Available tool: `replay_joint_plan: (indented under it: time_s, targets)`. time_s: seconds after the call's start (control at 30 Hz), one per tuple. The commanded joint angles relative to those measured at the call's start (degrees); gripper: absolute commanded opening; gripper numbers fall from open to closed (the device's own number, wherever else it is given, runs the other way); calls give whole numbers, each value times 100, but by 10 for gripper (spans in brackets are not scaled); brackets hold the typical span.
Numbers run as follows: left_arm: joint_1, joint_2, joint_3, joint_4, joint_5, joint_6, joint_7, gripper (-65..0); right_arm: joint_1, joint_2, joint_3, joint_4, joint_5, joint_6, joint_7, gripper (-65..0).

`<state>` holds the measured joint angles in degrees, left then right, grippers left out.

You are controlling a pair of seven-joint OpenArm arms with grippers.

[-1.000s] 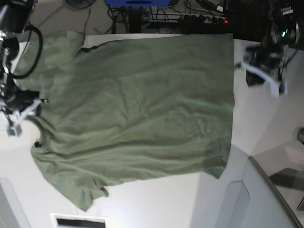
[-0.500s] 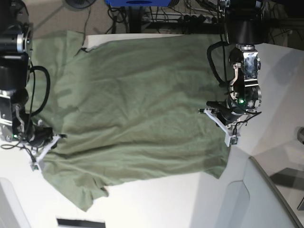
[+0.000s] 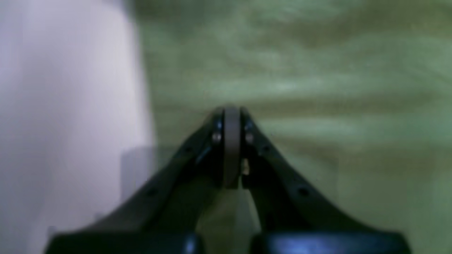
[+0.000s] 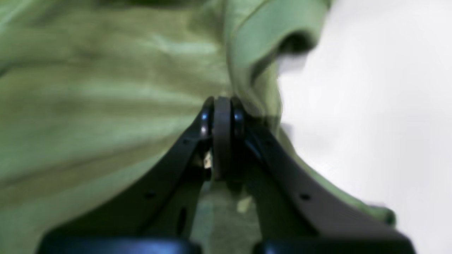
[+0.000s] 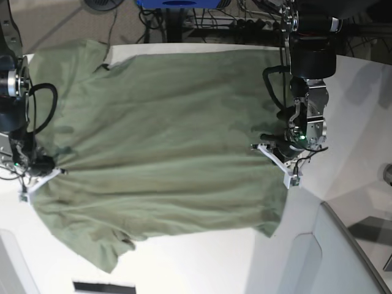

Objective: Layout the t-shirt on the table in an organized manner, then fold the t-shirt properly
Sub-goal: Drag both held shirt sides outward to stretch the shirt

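The t-shirt [image 5: 165, 153] is spread wrinkled across the table [image 5: 202, 263], collar end at the base view's left, hem at its right. The right gripper [image 4: 222, 106] is closed at the collar edge, the left gripper [image 3: 231, 113] closed near the hem edge; whether cloth is pinched cannot be told. For a flat layout, the 2 ends should be drawn apart evenly and kept low, so creases are smoothed out

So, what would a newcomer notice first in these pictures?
The big olive t-shirt spread across the white table fills most of the base view. One gripper sits at each side edge of it: the left gripper at the view's right, the right gripper at its left, both shut.
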<state>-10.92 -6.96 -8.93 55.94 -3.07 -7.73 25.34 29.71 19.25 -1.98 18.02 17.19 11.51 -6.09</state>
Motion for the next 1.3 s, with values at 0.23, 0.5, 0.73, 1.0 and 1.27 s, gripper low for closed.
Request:
replay_joint_plan:
  time_s: [0.23,0.5,0.73,1.0,1.27]
  targets:
    - [-451,-3,335,-720,4,12,-402,-650,-127,119,0,506,-27,-30,-46,-635]
    - [-310,-29,273,-87,-49,12,-385,-650,-1086,146,18,3011,-18,-30,-372,-635]
    - [560,6,273,1610,-67,12,450,-650,-2132,14,475,4980,0,-74,-1840,-635]
    - [1501,147,335,2331,-5,12,547,-650,-3064,-593,1521,5613,-27,-65,-2490,-635]
    - [1430,-29,282,1531,-5,12,99,-650,-3248,-610,1521,5534,-27,-65,-2517,-635]
